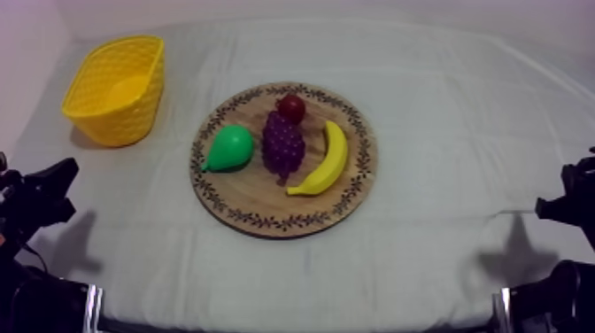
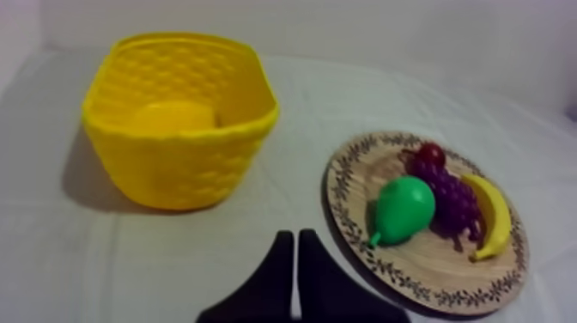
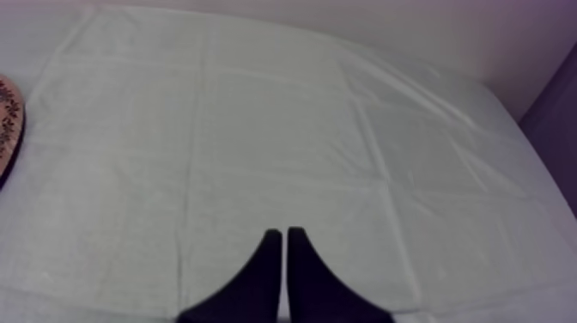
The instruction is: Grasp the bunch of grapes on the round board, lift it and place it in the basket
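Grey-white cloth (image 3: 283,129) ahead of right gripper (image 3: 284,230) — fingers together. Left gripper (image 2: 295,234) fingers together too — yellow basket (image 2: 172,180) ahead-left of tips, bunch of grapes (image 2: 451,198) on wooden board (image 2: 403,258) ahead-right.

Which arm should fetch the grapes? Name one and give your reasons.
Left, probably. The yellow basket stands at the table's left, and the left claw, shut, faces both basket and the bunch of grapes on the wooden board. The right claw, also shut, faces cloth beside the board's rim.

black left hand (image 2: 295,234) (slim tapered fingers (image 2: 323,283))
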Motion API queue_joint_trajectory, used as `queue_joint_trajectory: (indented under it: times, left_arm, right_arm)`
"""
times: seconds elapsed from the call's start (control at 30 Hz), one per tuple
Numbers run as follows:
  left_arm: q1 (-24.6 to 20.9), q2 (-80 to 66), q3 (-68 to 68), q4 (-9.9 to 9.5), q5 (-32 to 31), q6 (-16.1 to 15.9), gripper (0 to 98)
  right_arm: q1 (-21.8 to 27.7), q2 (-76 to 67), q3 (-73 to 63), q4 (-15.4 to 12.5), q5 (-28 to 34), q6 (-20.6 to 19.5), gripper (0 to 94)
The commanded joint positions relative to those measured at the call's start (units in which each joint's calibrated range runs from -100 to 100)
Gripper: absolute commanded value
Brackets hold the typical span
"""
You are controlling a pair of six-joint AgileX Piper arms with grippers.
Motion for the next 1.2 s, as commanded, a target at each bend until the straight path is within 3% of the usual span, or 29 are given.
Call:
queue_joint_trajectory:
  times: [0.0,0.17,0.33,0.53,0.8,1.17]
  left_arm:
    - [1.51,4.95,-1.72,0.82,-0.04,-0.12,0.0]
    - [4.18,16.44,-10.69,3.51,2.52,-0.63,0.0]
    - [5.64,28.21,-22.4,4.7,9.53,-0.38,0.0]
    - [6.92,42.31,-37.64,4.17,23.85,4.14,0.0]
    - [10.61,60.43,-57.83,4.89,40.27,10.39,0.0]
    - [18.95,83.11,-77.91,3.97,47.69,15.58,0.0]
  right_arm:
    - [0.0,-0.02,-0.05,-0.01,-0.03,0.0,0.3]
    - [0.0,-0.02,-0.05,-0.01,-0.03,0.0,0.3]
    - [0.0,-0.02,-0.05,-0.01,-0.03,0.0,0.3]
    - [0.0,-0.02,-0.05,-0.01,-0.03,0.0,0.3]
    - [0.0,-0.02,-0.05,-0.01,-0.03,0.05,0.3]
    - [0.0,-0.02,-0.05,-0.01,-0.03,0.05,0.3]
